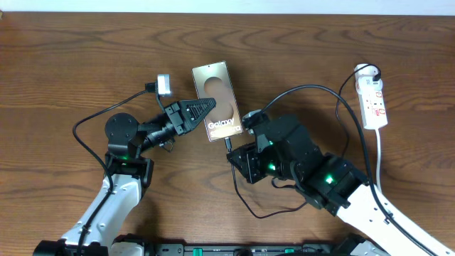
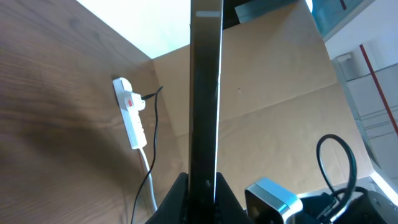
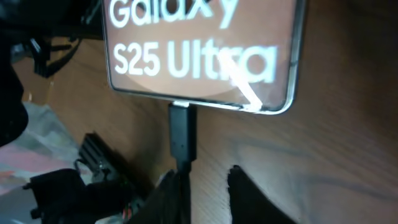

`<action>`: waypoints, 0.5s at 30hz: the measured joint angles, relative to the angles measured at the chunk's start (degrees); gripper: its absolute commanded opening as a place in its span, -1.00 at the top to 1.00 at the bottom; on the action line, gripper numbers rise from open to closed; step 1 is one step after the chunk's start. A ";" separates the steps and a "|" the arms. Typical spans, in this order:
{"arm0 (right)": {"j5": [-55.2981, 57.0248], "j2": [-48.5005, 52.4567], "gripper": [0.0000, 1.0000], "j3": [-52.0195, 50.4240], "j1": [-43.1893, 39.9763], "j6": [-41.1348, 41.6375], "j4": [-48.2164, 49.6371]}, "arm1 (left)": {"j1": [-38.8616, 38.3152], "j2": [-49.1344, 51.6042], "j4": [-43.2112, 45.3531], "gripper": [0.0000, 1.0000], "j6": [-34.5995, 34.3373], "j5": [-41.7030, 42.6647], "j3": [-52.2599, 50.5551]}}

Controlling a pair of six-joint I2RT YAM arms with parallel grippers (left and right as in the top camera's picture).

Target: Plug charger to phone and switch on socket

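The phone (image 1: 217, 99), bronze with "Galaxy" lettering, is at table centre. My left gripper (image 1: 202, 108) is shut on its left side; in the left wrist view the phone (image 2: 205, 93) stands edge-on between the jaws (image 2: 202, 190). The charger's black plug (image 3: 181, 134) sits in the port on the phone's bottom edge (image 3: 199, 102), and also shows in the overhead view (image 1: 229, 141). My right gripper (image 3: 208, 186) is open just below the plug, with the cable running along its left finger. The socket (image 1: 373, 99), a white power strip, lies at the far right and also shows in the left wrist view (image 2: 130, 115).
The thin black charger cable (image 1: 341, 114) loops from the strip's top end across the table and under my right arm (image 1: 313, 171). The strip's thick white cord (image 1: 378, 160) runs toward the front edge. The right wrist's silver camera (image 2: 273, 196) is close to the phone.
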 measured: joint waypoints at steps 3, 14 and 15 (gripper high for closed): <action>1.77 0.00 0.67 0.00 1.38 0.09 1.64 | 0.00 0.00 0.00 0.85 0.02 -0.02 0.00; 5.86 0.00 0.98 0.00 1.62 0.85 4.33 | 0.02 0.00 0.00 0.85 0.02 -1.07 0.00; 5.97 0.00 0.98 0.00 1.62 0.98 4.42 | 0.02 0.00 0.02 0.85 0.02 -1.11 0.00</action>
